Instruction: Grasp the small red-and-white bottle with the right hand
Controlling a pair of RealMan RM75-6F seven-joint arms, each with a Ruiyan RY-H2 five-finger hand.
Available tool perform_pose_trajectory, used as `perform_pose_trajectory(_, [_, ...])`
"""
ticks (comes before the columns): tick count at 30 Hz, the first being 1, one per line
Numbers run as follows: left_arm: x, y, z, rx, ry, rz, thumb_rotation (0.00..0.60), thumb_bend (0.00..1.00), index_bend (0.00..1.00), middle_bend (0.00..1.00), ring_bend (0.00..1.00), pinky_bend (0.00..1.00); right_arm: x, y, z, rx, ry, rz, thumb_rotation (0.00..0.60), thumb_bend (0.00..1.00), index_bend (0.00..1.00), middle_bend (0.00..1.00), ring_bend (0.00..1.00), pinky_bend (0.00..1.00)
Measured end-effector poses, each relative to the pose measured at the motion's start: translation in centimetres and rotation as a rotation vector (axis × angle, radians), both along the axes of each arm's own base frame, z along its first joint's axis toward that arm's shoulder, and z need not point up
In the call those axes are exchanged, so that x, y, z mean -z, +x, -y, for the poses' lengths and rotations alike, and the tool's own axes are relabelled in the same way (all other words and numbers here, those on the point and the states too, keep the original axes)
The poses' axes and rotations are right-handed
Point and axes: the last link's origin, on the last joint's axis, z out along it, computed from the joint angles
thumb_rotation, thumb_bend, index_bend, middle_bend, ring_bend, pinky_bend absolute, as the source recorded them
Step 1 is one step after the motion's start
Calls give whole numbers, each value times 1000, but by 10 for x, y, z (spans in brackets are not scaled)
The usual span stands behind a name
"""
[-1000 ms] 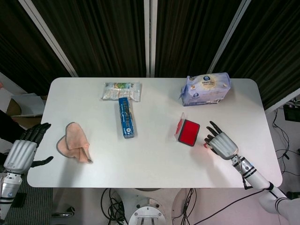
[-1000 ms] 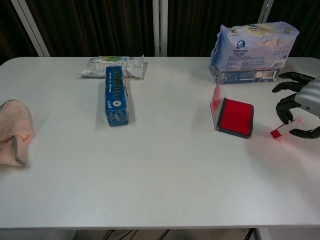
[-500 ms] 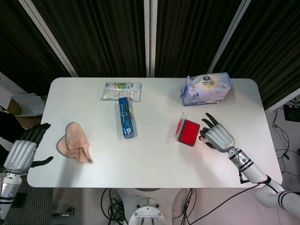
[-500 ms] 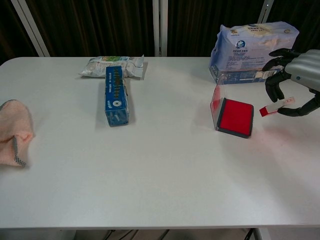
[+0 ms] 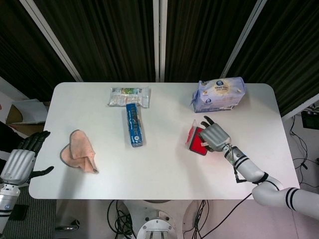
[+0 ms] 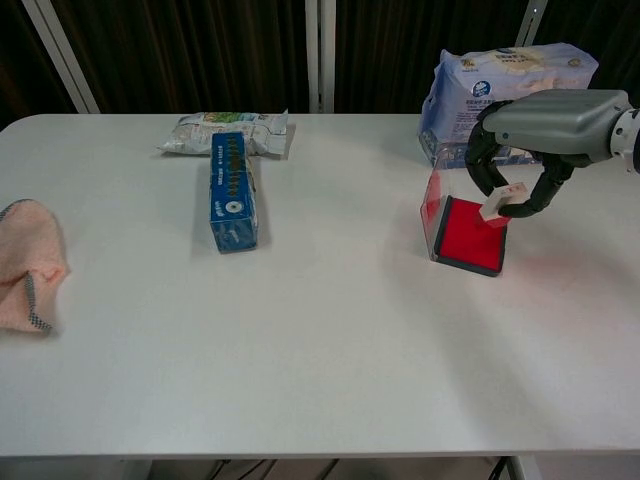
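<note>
The small red-and-white bottle [image 6: 500, 201] is pinched between the thumb and fingers of my right hand [image 6: 530, 140], lifted off the table above the red box [image 6: 470, 232]. In the head view the right hand [image 5: 214, 136] hangs over the red box [image 5: 196, 141] and hides part of the bottle. My left hand [image 5: 22, 157] hovers off the table's left edge with fingers apart, holding nothing; the chest view does not show it.
A blue carton [image 5: 134, 124] and a foil snack packet [image 5: 129, 96] lie at the back left of the white table [image 5: 159, 169]. A peach cloth [image 5: 79, 151] is at the left. A pale blue tissue pack [image 5: 219, 93] stands behind the red box.
My right hand lifted the bottle off the table at the right and carried it leftward and up, until it hangs over the red box. The left hand barely moved.
</note>
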Motion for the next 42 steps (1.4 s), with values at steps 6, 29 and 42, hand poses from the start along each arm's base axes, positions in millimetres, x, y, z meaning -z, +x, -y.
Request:
perform_pose_trajectory(6, [-1, -2, -2, -2, 0, 1, 597, 24, 62, 91, 77, 184, 7, 5, 6, 49, 25, -13, 600, 287, 699, 584, 155, 0])
perform_pose_trajectory(29, [1, -3, -8, -5, -14, -4, 597, 24, 62, 92, 77, 184, 10, -10, 11, 131, -17, 11, 600, 300, 694, 572, 461, 450])
perform_pose_trajectory(42, [-1, -6, -7, -14, -13, -6, 598, 24, 62, 92, 77, 184, 24, -9, 15, 195, 29, 50, 600, 313, 693, 571, 552, 627])
